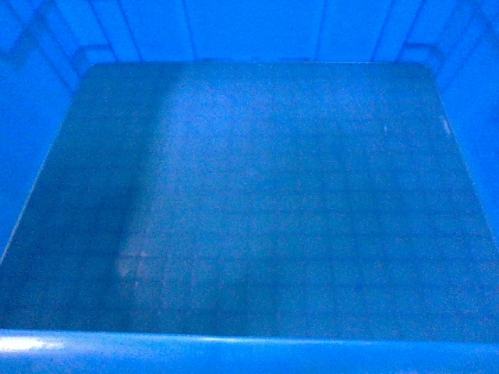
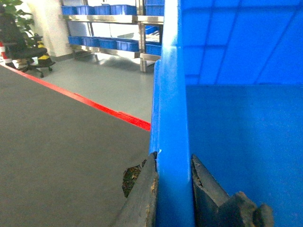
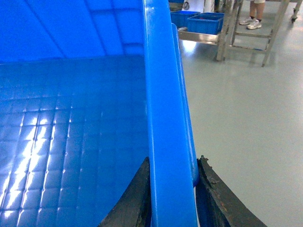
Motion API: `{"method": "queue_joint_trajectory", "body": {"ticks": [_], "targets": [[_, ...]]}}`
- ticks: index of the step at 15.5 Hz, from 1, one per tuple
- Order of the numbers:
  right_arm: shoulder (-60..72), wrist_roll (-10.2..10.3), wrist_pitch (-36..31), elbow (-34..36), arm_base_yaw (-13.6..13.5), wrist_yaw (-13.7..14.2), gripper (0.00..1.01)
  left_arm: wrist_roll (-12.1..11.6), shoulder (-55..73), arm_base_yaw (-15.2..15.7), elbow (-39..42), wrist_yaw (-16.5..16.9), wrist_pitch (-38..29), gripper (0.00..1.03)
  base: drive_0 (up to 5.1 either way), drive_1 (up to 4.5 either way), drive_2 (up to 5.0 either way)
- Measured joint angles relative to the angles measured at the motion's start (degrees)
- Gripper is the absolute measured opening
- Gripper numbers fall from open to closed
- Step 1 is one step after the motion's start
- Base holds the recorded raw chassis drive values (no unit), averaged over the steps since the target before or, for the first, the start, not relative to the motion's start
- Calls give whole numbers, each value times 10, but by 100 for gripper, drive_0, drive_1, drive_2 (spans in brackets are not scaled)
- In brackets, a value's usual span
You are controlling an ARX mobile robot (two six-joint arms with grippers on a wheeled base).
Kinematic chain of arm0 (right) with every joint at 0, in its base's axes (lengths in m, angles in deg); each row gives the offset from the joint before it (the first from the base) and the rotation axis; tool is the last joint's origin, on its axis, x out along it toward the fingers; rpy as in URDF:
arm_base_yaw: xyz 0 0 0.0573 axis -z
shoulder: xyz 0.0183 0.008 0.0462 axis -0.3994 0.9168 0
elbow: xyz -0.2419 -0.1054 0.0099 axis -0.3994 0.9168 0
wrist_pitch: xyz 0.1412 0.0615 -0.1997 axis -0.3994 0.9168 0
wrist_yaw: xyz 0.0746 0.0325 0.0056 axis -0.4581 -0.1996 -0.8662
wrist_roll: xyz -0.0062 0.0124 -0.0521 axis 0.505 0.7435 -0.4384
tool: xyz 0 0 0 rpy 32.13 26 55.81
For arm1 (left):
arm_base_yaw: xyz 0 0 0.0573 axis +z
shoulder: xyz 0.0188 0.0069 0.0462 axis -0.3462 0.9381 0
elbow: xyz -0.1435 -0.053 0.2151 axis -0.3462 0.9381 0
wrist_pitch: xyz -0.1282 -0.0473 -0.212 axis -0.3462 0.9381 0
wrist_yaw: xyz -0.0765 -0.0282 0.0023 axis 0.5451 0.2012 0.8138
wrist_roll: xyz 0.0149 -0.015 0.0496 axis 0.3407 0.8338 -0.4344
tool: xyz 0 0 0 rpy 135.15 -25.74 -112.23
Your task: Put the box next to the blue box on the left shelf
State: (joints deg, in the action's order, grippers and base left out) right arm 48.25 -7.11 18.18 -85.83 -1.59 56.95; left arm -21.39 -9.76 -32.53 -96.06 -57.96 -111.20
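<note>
The box [image 1: 249,195], a bright blue open-top crate with a faint grid on its floor, fills the whole head view. My left gripper [image 2: 173,158] is shut on the box's left wall rim [image 2: 170,118], one finger outside and one inside. On the opposite side, my right gripper [image 3: 174,161] is shut on the right wall rim [image 3: 163,94] the same way, beside the gridded floor [image 3: 71,132]. The crate hangs above the floor between both grippers. The left shelf and the blue box on it are out of view.
Left of the crate lie a dark floor mat [image 2: 61,156] and a red floor line [image 2: 94,104]. Beyond stand steel racks with several blue bins [image 2: 113,19] and an office chair [image 2: 21,42]. To the right are rack legs [image 3: 227,28], blue bins [image 3: 203,21] and a person's feet [image 3: 251,19].
</note>
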Motion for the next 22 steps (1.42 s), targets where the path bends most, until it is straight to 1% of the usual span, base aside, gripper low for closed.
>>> {"method": "queue_joint_trajectory", "body": {"ticks": [22], "targets": [[0, 0, 0, 0, 0, 2, 20, 1, -1, 0, 0, 2, -1, 12, -157, -157, -157]]}}
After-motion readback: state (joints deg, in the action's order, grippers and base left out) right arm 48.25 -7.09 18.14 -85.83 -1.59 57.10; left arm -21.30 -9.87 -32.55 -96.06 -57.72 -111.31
